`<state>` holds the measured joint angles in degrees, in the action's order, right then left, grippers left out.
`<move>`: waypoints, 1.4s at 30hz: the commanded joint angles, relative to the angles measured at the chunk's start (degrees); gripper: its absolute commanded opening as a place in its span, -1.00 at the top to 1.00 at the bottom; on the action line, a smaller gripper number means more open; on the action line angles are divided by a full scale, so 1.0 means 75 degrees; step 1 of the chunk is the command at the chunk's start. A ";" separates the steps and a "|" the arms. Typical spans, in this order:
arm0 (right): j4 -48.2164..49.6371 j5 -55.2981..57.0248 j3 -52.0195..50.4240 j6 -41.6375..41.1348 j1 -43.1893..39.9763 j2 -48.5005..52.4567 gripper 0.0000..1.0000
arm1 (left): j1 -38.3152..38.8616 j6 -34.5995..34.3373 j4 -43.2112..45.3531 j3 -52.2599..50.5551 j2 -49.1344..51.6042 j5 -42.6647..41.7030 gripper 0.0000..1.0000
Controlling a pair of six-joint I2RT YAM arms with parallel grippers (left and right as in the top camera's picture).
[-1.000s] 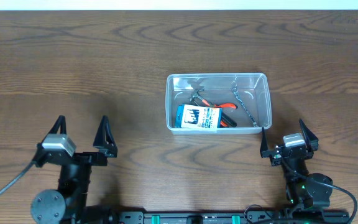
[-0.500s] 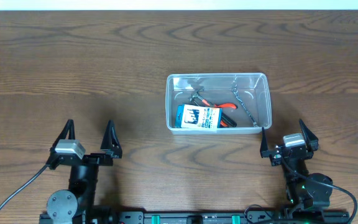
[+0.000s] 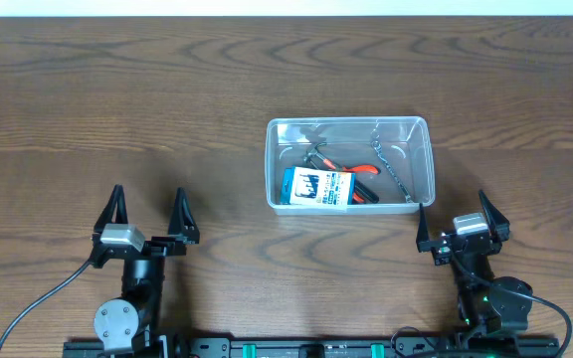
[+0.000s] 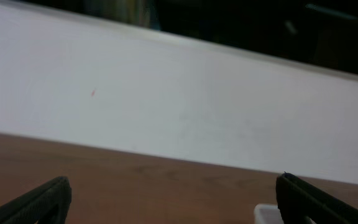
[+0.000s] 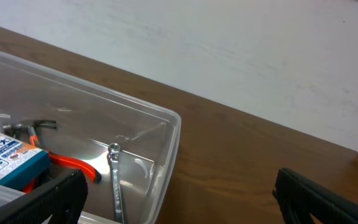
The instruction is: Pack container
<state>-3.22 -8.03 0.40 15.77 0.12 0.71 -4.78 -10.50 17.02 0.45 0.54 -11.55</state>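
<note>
two sets of jaws stood spread wide and held nothing. the left gripper [image 3: 148, 193] had only bare wood between its fingers, and so did the right gripper [image 3: 451, 202]. both hung well above the near edge of the table [image 3: 117, 89], pointing away from the base. that read as a parked pose rather than a reach, since neither was lined up over anything to pick. just ahead of the right jaws, and a little to their left, lay the container [image 3: 270, 164]. its near right corner was almost at the tip of that gripper's left finger, though whether they touched could not be told. from the left jaws the tub was well apart, ahead and off to their right. inside it a blue-and-white box [image 3: 318, 186] lay flat along the wall nearest the jaws. orange-handled pliers [image 3: 354, 169] sat behind the box, and a slim wrench [image 5: 114, 183] ran along the right side. with these things already in the tub and nothing loose on the wood around it, the packing looked finished or close to it, which would explain the empty, open jaws.
</note>
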 commanded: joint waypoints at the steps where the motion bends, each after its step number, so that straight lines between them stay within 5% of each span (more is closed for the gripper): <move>1: -0.0035 0.0041 -0.0012 -0.0102 0.0038 -0.0052 -0.99 | 0.0012 0.0044 -0.0149 -0.0029 -0.0055 0.0399 -0.96; 14: -0.0035 0.0041 -0.0012 -0.0099 0.0038 -0.0052 -0.99 | 0.0242 0.0041 -0.2684 -0.0029 -0.0055 0.0408 -0.96; 42: -0.0035 0.0041 -0.0012 -0.0099 0.0038 -0.0052 -0.99 | 0.0277 0.0041 -0.2719 -0.0029 -0.0041 0.0428 -0.96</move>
<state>-3.22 -7.99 0.40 15.77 0.12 0.69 -2.87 -10.50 -1.08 1.06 0.58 -7.90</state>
